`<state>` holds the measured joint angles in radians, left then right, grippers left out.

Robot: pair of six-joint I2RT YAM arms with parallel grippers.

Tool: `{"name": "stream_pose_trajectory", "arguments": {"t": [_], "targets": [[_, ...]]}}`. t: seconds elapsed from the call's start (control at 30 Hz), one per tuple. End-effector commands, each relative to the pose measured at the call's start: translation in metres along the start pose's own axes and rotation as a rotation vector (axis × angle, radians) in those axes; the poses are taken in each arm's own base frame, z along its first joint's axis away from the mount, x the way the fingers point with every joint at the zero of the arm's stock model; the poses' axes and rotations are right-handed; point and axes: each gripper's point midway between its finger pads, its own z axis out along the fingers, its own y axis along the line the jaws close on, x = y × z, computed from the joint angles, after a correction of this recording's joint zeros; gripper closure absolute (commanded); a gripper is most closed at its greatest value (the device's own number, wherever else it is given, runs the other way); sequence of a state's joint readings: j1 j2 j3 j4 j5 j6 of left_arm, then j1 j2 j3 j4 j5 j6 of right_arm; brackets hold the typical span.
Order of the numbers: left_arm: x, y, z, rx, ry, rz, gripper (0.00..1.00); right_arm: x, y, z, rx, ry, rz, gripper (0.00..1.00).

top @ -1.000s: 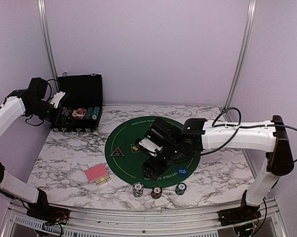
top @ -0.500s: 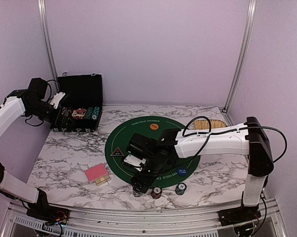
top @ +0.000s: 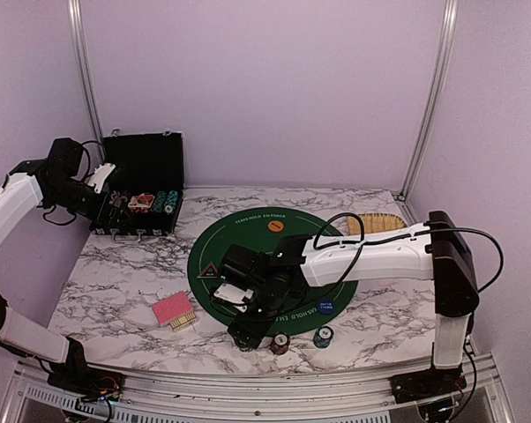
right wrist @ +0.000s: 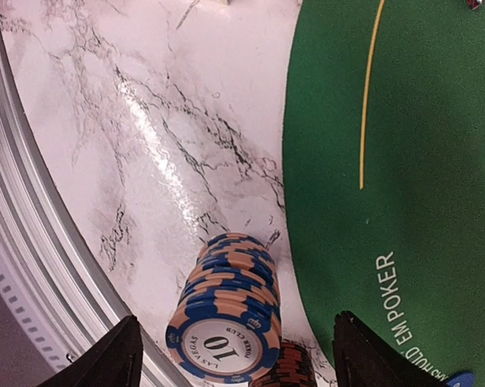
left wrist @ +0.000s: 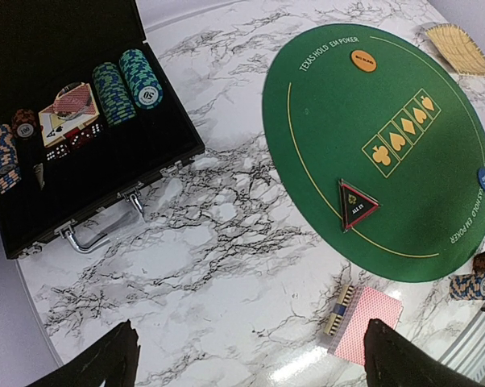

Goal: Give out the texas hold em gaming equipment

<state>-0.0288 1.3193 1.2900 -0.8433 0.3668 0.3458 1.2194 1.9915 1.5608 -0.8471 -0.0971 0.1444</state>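
— What's the room like from where you stand?

— Lilac walls (top: 265, 88) on three sides, two aluminium posts (top: 82, 79) running up the back, and a glossy white table (top: 115, 273) veined in grey. A green round mat (left wrist: 347, 129) printed with card suits lies in the middle of it.

— And the poker things?

— Spread about. On the mat there's an orange button (top: 274, 226) at the far edge, a black triangular button (top: 210, 271) toward the left and a blue button (top: 325, 307) near the front right. Red-backed cards (top: 172, 308) lie on bare marble, left of the mat. Along the near edge stand three short stacks: a blue-and-peach chip stack (right wrist: 226, 310), a red-and-black stack (top: 280, 343) just beside it, and a teal stack (top: 323, 336) a little further right.

— The arms?

— The right gripper (top: 243, 333) is down over the blue-and-peach chip stack, fingers spread wide on either side with a gap showing each way. It grips nothing. The left gripper (left wrist: 250, 322) hangs by the black case (left wrist: 105, 185) at the back left, jaws spread wide, nothing between them.

— Anything in the case?

— Its lid stands up, and inside are more chips (left wrist: 118, 85) in rows. A woven tray (top: 380, 222) sits at the far right of the table.
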Motion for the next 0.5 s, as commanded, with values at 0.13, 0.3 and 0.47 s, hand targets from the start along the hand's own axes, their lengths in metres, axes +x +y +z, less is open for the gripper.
{"name": "stream_pose_trajectory", "arguments": {"t": [0.13, 0.3, 0.47], "targets": [[-0.0007, -0.0049, -0.0101, 0.008, -0.009, 0.013, 0.01, -0.0144, 0.0086, -0.0020, -0.021, -0.024, -0.027, 0.31], [0.0001, -0.0039, -0.0094, 0.004, -0.005, 0.013, 0.01, -0.0129, 0.0116, -0.0004, -0.026, -0.019, -0.038, 0.40], [0.0008, -0.0028, -0.0100, -0.003, -0.003, 0.015, 0.01, -0.0097, 0.0120, 0.0028, -0.027, -0.007, -0.041, 0.42]]}}
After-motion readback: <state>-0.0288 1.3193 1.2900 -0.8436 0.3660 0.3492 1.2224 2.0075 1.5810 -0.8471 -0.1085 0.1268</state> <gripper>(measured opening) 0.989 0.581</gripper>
